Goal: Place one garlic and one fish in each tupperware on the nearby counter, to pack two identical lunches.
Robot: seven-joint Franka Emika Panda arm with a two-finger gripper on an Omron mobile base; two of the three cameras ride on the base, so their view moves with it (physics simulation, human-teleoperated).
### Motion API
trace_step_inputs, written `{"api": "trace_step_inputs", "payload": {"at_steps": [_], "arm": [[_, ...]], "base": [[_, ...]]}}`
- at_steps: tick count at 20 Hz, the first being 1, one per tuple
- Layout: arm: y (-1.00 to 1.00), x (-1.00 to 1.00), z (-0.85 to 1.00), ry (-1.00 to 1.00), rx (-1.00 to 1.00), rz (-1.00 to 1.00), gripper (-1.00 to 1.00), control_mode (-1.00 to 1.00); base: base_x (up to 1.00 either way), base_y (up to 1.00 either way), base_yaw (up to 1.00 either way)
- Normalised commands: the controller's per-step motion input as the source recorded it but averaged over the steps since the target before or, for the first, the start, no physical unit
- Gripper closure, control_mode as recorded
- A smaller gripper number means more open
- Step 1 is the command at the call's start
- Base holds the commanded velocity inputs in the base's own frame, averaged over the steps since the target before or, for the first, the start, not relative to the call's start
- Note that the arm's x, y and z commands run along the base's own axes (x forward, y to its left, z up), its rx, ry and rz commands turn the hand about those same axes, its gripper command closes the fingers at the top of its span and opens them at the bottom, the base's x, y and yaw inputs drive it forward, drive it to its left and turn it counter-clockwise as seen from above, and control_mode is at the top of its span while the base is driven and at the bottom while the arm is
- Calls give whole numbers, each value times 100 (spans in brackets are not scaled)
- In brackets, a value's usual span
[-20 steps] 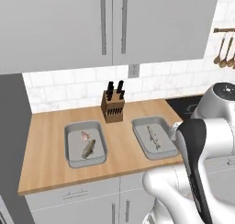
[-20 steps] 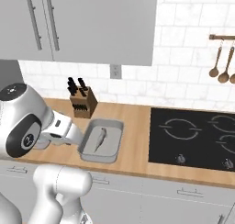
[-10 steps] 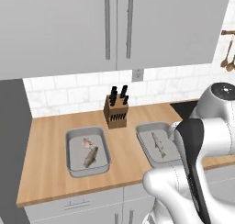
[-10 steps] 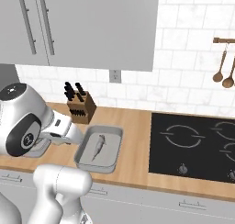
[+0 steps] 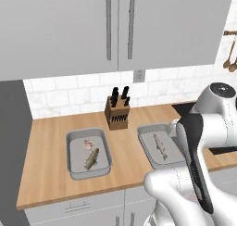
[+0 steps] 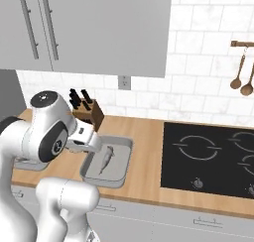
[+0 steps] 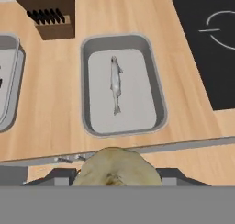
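One garlic (image 7: 114,167) sits clamped in the gripper (image 7: 114,179), its fingertips showing on either side; right tupperware (image 7: 156,87) holds one fish (image 7: 115,83).

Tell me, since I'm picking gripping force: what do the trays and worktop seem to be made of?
The shallow grey rectangular container with a fish looks like matte metal or hard plastic: uniform grey, soft sheen on its rim; which one is unclear. The other grey container matches it. The light brown counter looks wooden: fine, even grain, satin finish.
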Motion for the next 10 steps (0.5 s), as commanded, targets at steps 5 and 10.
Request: {"api": "trace_step_inputs", "payload": {"at_steps": [5,10], "arm": [[-6,98,-64,6,0,3,100,-100],[-51,97,-72,16,1,1,100,-100]], "base": [[0,0,0],[0,0,0]]}}
